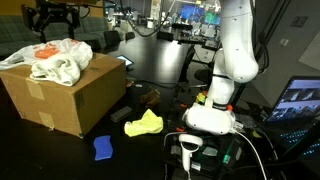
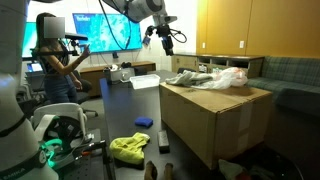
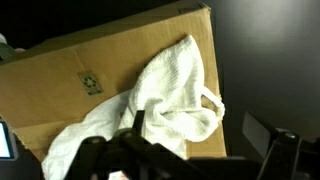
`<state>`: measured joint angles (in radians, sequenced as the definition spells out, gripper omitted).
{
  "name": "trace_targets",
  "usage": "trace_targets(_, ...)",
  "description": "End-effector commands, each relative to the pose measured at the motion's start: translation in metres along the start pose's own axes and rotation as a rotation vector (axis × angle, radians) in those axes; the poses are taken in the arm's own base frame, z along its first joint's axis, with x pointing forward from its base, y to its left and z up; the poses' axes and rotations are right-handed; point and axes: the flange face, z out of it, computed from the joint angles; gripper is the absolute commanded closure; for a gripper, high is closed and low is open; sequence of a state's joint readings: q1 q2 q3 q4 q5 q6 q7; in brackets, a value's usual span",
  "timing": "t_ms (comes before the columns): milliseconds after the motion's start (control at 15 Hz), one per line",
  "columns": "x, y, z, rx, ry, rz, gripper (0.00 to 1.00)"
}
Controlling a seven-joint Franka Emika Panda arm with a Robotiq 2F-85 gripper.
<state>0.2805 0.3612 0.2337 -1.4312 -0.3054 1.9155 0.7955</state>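
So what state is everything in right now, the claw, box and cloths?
Claw: open, empty, above the box.
Cardboard box: upright, cloth on top.
White cloth: crumpled, on the box.
Yellow cloth: crumpled, on the table.
Blue pad: flat on the table.

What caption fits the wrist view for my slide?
White cloth lying on a cardboard box, with the open pincer above it.

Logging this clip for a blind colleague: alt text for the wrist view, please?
A white cloth lies crumpled on a cardboard box, seen from above against a dark surface. The gripper shows blurred along the bottom edge.
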Motion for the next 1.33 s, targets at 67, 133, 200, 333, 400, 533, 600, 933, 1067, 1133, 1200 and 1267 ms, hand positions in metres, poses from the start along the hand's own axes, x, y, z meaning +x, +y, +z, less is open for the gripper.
trace_targets(67, 0.033, -0.013, 0.029, 0.102, 0.020, -0.070, 0.00)
trace_targets(133, 0.035, -0.013, 0.039, 0.111, 0.010, -0.077, 0.00)
trace_targets(200, 0.035, -0.011, 0.049, 0.116, -0.005, -0.081, 0.00)
trace_targets(333, 0.036, -0.007, 0.066, 0.103, -0.027, -0.082, 0.00)
trace_targets(400, 0.036, -0.005, 0.074, 0.091, -0.037, -0.079, 0.00)
trace_targets(533, 0.038, 0.001, 0.087, 0.052, -0.039, -0.068, 0.00)
trace_targets(600, 0.039, 0.004, 0.092, 0.032, -0.037, -0.063, 0.00)
trace_targets(933, 0.047, 0.013, 0.126, -0.028, -0.056, -0.047, 0.00)
trace_targets(1067, 0.049, 0.018, 0.138, -0.040, -0.071, -0.041, 0.00)
trace_targets(1133, 0.050, 0.019, 0.145, -0.044, -0.077, -0.037, 0.00)
trace_targets(1200, 0.051, 0.021, 0.150, -0.048, -0.081, -0.036, 0.00)
trace_targets(1267, 0.052, 0.023, 0.155, -0.053, -0.084, -0.035, 0.00)
